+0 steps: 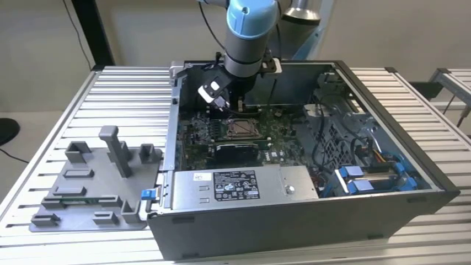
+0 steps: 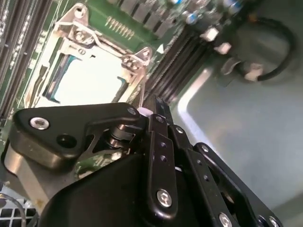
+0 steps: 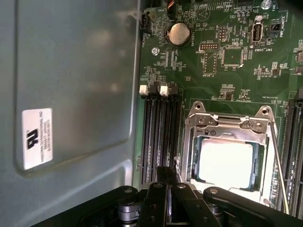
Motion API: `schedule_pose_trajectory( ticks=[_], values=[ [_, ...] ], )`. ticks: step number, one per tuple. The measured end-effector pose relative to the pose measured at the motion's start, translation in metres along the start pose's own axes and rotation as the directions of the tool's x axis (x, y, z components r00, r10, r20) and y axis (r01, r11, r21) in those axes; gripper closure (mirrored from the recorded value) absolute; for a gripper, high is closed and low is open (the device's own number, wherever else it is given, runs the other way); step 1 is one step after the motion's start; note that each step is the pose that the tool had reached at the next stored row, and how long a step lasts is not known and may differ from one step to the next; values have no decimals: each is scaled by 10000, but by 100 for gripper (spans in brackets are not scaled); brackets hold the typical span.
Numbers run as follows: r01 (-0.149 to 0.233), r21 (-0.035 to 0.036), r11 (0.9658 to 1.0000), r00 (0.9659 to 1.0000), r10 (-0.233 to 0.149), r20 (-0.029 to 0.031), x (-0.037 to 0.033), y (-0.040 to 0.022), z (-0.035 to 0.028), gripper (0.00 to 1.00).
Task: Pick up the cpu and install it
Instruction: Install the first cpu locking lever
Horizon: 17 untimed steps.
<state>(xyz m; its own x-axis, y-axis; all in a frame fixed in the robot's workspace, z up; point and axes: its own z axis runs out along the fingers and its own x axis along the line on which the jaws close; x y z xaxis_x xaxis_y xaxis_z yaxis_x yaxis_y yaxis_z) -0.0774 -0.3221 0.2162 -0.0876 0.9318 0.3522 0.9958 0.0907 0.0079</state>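
Note:
The cpu lies flat in the motherboard socket, its silvery-white top facing up inside the metal socket frame. My gripper hangs inside the open computer case, just beside the socket and over the black memory slots. Its black fingers are shut together with nothing between them. They are apart from the cpu. A thin socket lever runs along one side of the frame.
A silver labelled power-supply box sits at the case's front. Blue drive brackets and cables fill the exterior view's right. A grey tray with blocks lies outside on the slatted table. The case wall is close to the gripper.

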Motion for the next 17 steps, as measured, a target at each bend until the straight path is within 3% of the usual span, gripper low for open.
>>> schedule_pose_trajectory(
  ticks=[4, 8, 12, 17],
  values=[
    [3, -10, 10000, 10000, -3, -79, 27, -201, -44, 100],
    [4, -16, 10000, 9999, -4, -142, -80, -218, -90, 100],
    [6, -21, 10000, 9997, -6, -234, -84, -217, -48, 100],
    [7, -25, 10000, 9996, -8, -278, -80, -213, -9, 100]
  ],
)
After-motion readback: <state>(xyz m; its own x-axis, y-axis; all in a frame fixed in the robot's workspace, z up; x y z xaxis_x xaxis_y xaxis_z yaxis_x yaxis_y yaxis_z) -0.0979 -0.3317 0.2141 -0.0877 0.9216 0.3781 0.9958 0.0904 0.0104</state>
